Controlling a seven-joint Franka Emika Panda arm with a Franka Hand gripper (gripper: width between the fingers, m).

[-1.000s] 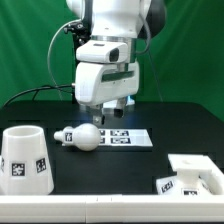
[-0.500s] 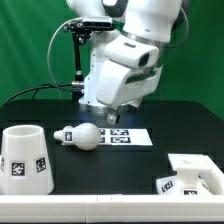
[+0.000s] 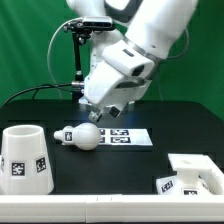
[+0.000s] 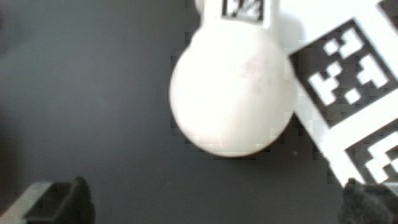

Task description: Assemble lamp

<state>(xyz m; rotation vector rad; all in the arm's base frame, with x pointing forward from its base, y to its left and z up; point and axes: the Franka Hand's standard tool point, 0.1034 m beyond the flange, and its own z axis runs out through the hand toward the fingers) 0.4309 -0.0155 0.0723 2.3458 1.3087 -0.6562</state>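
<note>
Claw [image 3: 106, 114] is spread wide and tilted, hovering just over the bulb [image 3: 82, 136] with nothing pinched. The bulb's lying on its side on the black worktop [image 3: 120, 165], round head right beside the marker board [image 3: 128, 137]. Wrist view shows the fingers [image 4: 50, 198] well apart, clear of the bulb. Shade [image 3: 25, 158] stands at the exterior view's left, mouth up. Base [image 3: 195, 175] sits way off at its right.
</note>
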